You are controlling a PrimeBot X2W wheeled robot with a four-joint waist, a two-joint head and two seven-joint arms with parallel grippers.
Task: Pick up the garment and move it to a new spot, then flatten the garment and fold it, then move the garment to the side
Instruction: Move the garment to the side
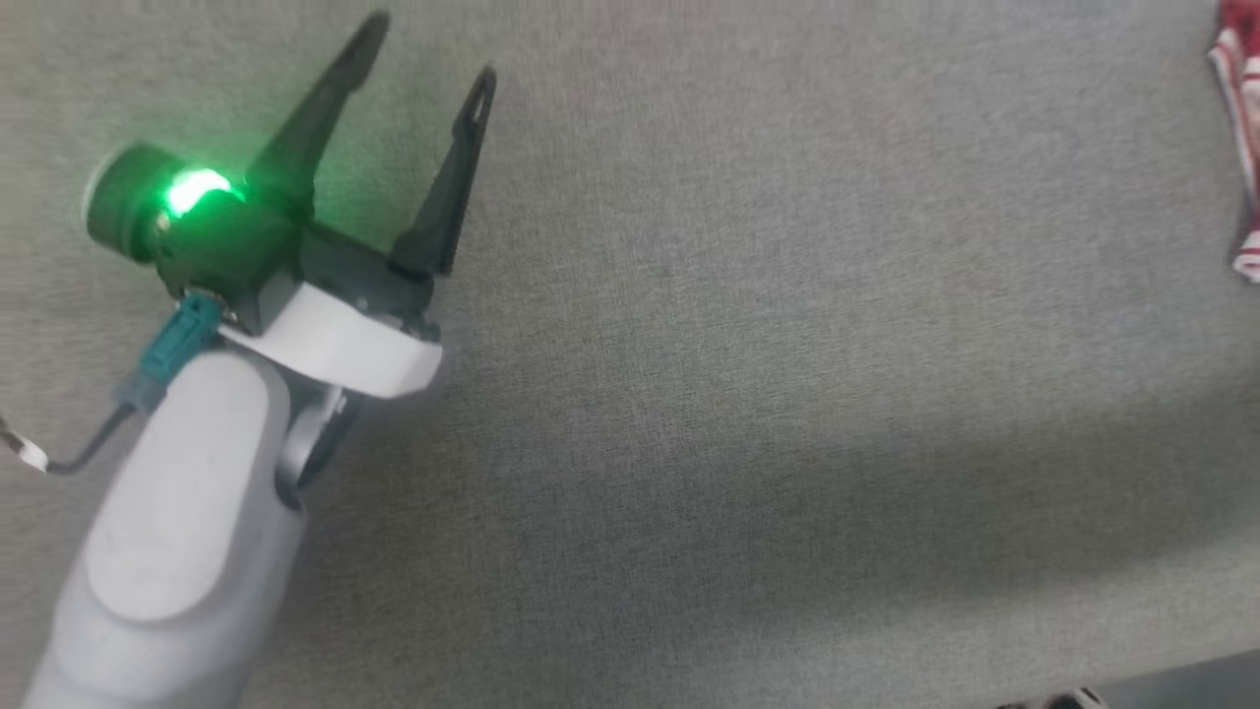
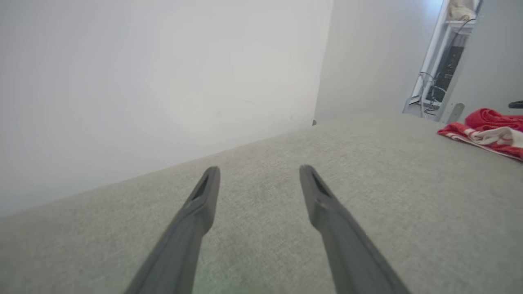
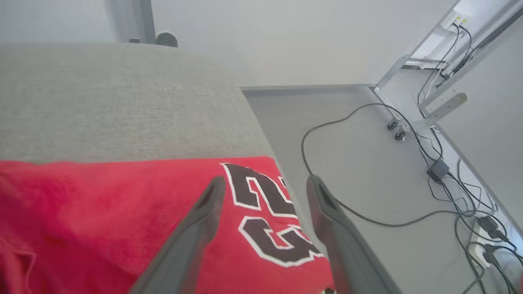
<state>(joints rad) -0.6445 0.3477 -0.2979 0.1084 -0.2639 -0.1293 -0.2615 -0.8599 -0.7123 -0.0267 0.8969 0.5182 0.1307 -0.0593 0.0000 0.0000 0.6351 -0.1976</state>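
Grey woven cloth covers the broad surface (image 1: 738, 345), and most of it lies bare, so there is plenty of room across its middle. From the head view its near edge shows at the lower right corner, with a darker strip beyond.

The left gripper (image 1: 429, 47) hangs over the surface's left part on its pale forearm (image 1: 177, 512), a green light (image 1: 192, 190) glowing at the wrist. Its two dark fingers are spread wide with nothing between them. In the left wrist view they point along the cloth towards a plain white wall (image 2: 143, 81) that closes off the far side.

The garment (image 1: 1242, 148) is bunched at the far right of the surface, well apart from the left gripper; red cloth with white and striped trim is all I can see of it from there. In the right wrist view it lies right at the surface's side edge, its dark white-outlined lettering (image 3: 255, 192) facing up next to the drop-off. The right gripper (image 3: 265, 179) is over it with fingers parted, one above the red cloth and the other out past the edge, and nothing is pinched between them.

Beyond that edge the pale floor (image 3: 359, 163) carries a looping black cable (image 3: 304, 141), a small power adapter (image 3: 438, 169) and a metal frame on castors (image 3: 398, 132).
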